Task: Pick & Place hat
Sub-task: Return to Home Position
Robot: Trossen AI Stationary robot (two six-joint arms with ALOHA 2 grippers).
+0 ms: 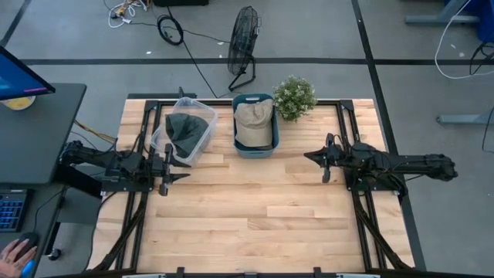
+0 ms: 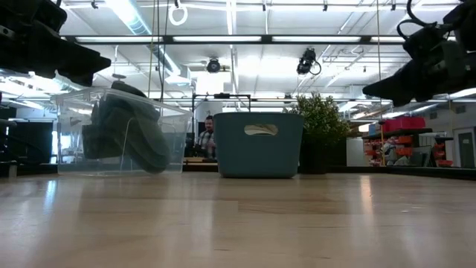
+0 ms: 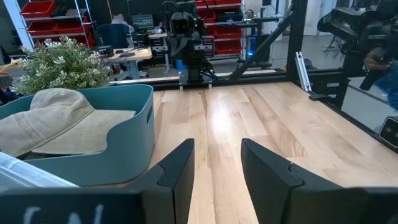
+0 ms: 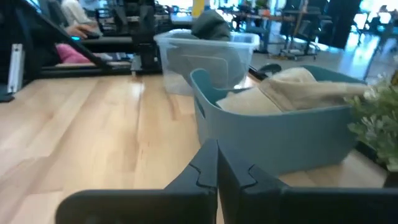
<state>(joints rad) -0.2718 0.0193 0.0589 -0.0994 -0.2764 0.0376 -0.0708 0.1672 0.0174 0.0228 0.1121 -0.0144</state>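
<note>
Flanking the binned brown cap [image 1: 253, 122], well apart, left end effector [image 3: 216, 149] hangs released, right end effector [image 4: 217, 149] clenched.

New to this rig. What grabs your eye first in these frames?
The tan cap lying in the blue bin at the far middle of the table stands out first. Beside it, on the left arm's side, is a clear bin holding a dark green cap. The arms sit at opposite table edges, both empty: left claw open, right claw shut.
</note>
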